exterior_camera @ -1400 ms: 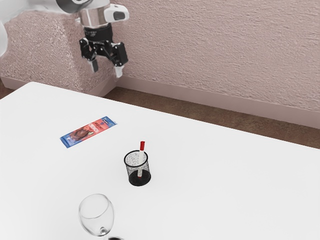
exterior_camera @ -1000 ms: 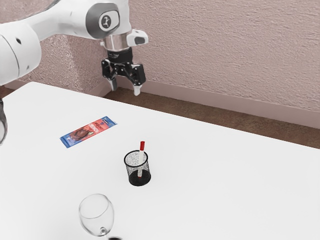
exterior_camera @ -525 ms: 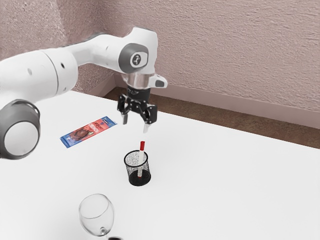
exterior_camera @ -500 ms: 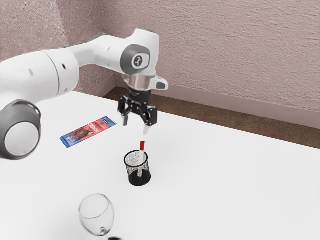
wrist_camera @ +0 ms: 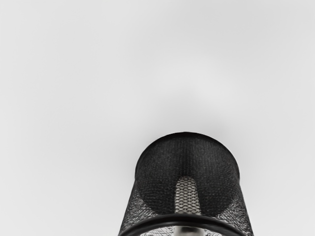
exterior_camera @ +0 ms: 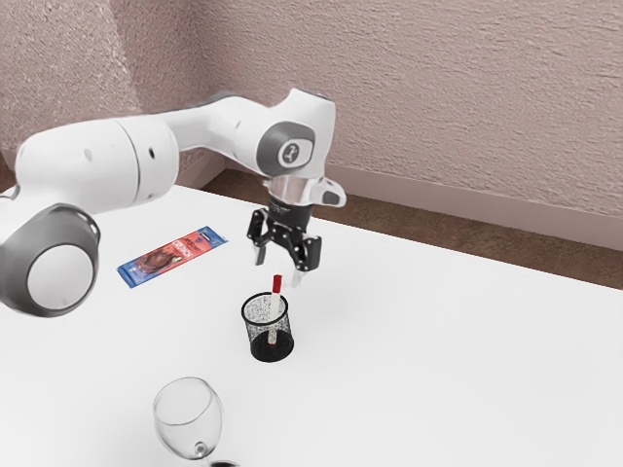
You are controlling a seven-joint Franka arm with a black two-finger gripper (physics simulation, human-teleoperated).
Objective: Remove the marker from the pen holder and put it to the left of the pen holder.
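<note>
Clock face laid on the exterior view, twelve at its top. Nearest, a clear stemmed glass (exterior_camera: 188,418) is standing on the white table (exterior_camera: 448,379), at about half past seven from the pen holder (exterior_camera: 243,315). The black mesh holder is standing upright; the marker (exterior_camera: 277,284) is resting inside, leaning slightly toward twelve to one o'clock, its red end poking above the rim. The wrist view is showing its pale shaft through the mesh. The black gripper (exterior_camera: 277,267) is hanging just above, its two fingers standing apart with a gap between them, gripping nothing; from it the marker is lying at six o'clock. The white arm (exterior_camera: 219,128) is reaching in from the exterior view's left. Farther off, a red and blue packet (exterior_camera: 172,256) is lying flat, at ten o'clock from the holder. Beyond the table, a rough pinkish wall (exterior_camera: 458,88) is rising.
</note>
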